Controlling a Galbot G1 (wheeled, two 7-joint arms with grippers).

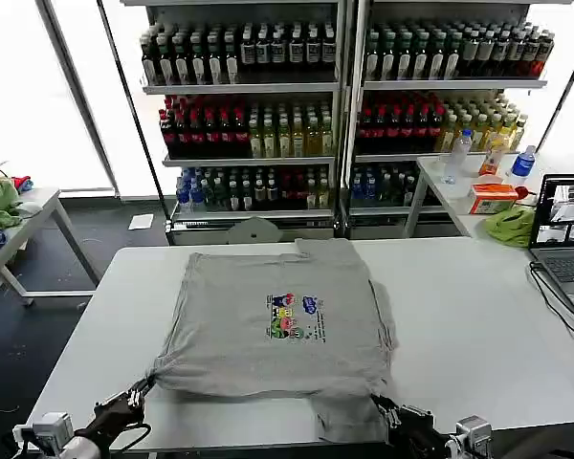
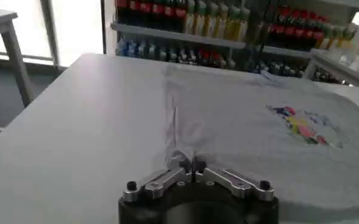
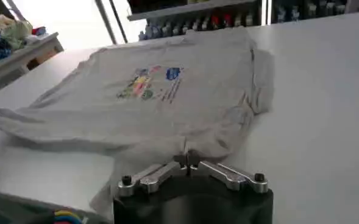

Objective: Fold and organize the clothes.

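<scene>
One of the clothes, a light grey shirt (image 1: 277, 320) with a small multicoloured chest print (image 1: 294, 316), lies spread out on the white table (image 1: 478, 325). My left gripper (image 1: 142, 390) is at its near left corner, shut on a pinch of the cloth. The left wrist view shows that gripper (image 2: 192, 164) closed on a raised fold of the shirt (image 2: 252, 122). My right gripper (image 1: 385, 407) holds the near right edge, where a flap hangs toward the table's front. In the right wrist view the gripper (image 3: 186, 162) pinches the shirt's (image 3: 167, 103) shoulder, by the sleeve.
A laptop (image 1: 564, 234), a green cloth heap (image 1: 512, 226), an orange box (image 1: 493, 198) and water bottles (image 1: 456, 158) stand at the right. Shelves of bottles (image 1: 268, 115) fill the back. A side table (image 1: 24, 215) with cloths is at the far left.
</scene>
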